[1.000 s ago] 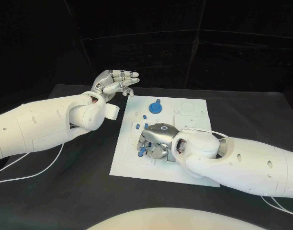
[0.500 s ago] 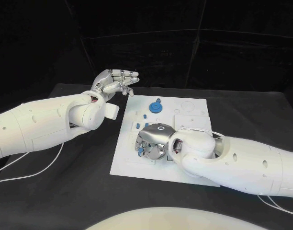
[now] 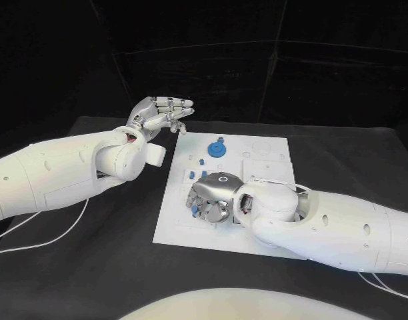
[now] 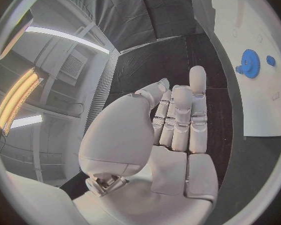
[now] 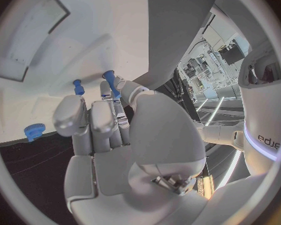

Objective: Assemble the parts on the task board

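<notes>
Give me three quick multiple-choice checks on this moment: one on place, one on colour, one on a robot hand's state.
1. Where is the right robot hand?
A. over the task board
B. off the table
C. beside the left arm

2. What colour is the gear at the far end of the task board?
A. red
B. blue
C. green

3. How is the left robot hand?
A. gripping the gear
B. pressing the board
C. raised, holding nothing

Answers: 1 A, it sits above the white plate; 2 B, plainly blue; 3 C, fingers free, off the board.
</notes>
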Controlling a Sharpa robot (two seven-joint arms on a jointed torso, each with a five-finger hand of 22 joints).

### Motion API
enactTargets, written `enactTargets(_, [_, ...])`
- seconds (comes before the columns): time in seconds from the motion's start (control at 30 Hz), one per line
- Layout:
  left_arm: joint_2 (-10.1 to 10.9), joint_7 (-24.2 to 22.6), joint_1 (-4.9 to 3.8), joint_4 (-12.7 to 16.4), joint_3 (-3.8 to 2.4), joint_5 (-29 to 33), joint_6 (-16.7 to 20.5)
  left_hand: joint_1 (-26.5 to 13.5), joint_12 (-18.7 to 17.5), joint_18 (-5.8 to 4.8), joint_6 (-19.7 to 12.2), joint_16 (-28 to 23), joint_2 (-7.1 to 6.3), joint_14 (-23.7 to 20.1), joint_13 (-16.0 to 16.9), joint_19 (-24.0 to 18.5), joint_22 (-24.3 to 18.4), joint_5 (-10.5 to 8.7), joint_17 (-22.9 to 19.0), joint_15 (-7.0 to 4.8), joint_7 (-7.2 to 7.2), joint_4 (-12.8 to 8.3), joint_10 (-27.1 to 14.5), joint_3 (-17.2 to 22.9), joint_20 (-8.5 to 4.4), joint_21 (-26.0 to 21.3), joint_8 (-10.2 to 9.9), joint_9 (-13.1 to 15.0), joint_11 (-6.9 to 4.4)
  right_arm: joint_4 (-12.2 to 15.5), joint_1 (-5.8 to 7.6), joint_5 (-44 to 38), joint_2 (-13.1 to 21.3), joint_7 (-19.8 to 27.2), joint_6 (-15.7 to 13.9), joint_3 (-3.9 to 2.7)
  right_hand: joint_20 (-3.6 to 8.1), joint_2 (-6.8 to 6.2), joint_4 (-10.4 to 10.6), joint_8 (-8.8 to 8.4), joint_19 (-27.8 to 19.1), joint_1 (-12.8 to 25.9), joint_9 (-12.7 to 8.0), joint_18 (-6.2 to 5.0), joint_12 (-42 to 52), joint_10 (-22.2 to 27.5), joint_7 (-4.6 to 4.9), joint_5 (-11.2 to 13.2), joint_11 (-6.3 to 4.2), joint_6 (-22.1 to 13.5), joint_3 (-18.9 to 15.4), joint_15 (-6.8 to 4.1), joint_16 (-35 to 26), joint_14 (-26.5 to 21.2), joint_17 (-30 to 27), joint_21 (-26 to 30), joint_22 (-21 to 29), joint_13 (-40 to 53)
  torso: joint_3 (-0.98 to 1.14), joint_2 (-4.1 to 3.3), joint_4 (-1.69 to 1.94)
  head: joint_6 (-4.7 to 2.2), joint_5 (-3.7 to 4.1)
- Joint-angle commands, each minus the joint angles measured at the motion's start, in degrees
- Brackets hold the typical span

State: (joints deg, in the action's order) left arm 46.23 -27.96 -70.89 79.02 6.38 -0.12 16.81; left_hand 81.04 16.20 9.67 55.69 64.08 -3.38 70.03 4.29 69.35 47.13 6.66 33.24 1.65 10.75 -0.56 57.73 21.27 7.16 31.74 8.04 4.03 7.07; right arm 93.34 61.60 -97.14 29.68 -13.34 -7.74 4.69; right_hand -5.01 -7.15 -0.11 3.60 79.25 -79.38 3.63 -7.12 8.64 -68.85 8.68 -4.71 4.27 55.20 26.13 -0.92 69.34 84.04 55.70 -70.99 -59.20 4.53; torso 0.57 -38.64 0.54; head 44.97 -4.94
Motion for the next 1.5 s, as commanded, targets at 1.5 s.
enactTargets(1.5, [0.61,0.33,-0.05,-0.47,0.08,0.12,-1.11,0.16,0.34,0.75,-0.11,0.16,-0.36,-0.14,-0.07,-0.38,-0.06,0.04,-0.16,0.12,0.40,-0.18,-0.39,0.03,0.04,-0.10,0.28,-0.07,-0.03,17.13,0.22,11.40,32.90,-17.35,-13.30,0.05,1.82,-0.41,15.51,15.60,5.60,8.30,4.59,4.17,66.03,-11.19,-2.83,-11.19,-3.10,0.18,-28.35,-2.07,15.46,4.01,22.64,-11.54,-17.18,66.67,0.01,0.84,-1.64,-2.13,8.25])
